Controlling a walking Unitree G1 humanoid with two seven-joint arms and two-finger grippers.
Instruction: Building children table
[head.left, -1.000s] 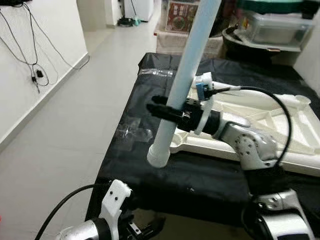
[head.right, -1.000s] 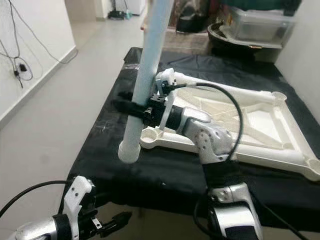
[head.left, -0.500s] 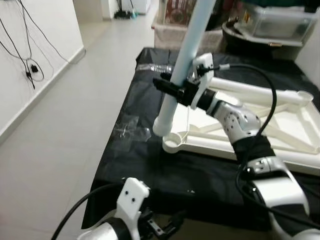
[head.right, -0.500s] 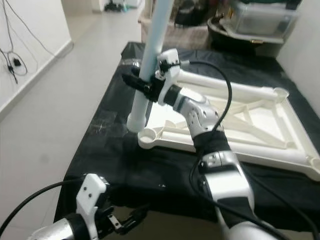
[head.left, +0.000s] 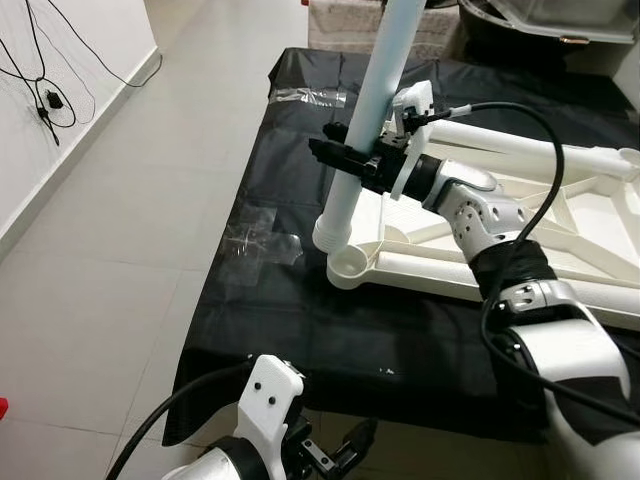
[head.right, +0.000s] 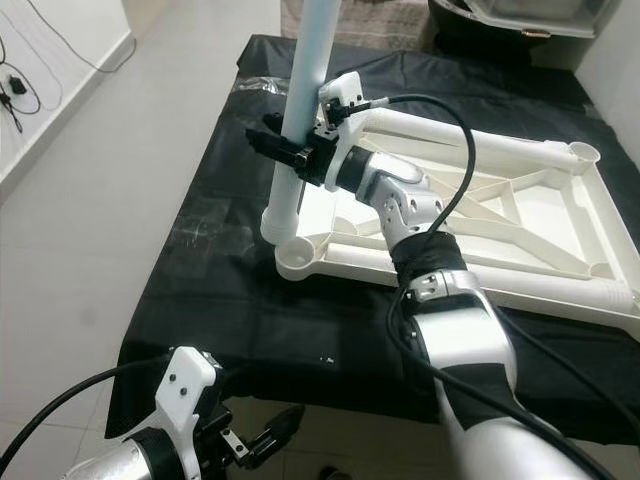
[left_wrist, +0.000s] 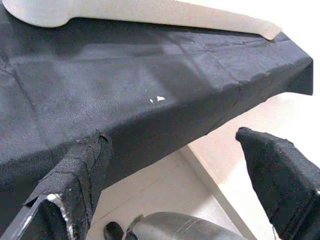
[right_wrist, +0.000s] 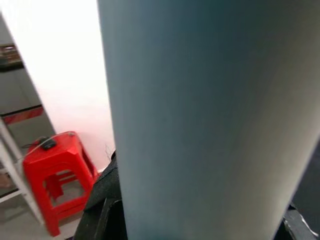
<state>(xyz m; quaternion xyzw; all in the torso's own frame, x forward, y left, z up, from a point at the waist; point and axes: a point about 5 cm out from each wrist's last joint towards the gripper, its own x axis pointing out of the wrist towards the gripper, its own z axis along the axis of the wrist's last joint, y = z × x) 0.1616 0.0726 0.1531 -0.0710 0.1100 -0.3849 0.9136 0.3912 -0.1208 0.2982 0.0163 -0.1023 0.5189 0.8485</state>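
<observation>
Right gripper (head.left: 345, 160) clamps the long pale-blue plastic leg tube (head.left: 372, 110) just above the white upturned plastic frame's near-left corner socket (head.left: 348, 265); a slight tilt could jam it on the socket's rim.

Table leg (head.left: 368, 125) up on end at the tabletop's (head.right: 520, 235) near-left corner socket (head.left: 348, 268).
Tabletop lies on the cloth-covered table (head.left: 290, 330); right gripper (head.left: 335, 160) sits around the leg at 12 o'clock from the socket; left gripper (head.left: 340, 452) hangs below the near edge, at 6 o'clock.
</observation>
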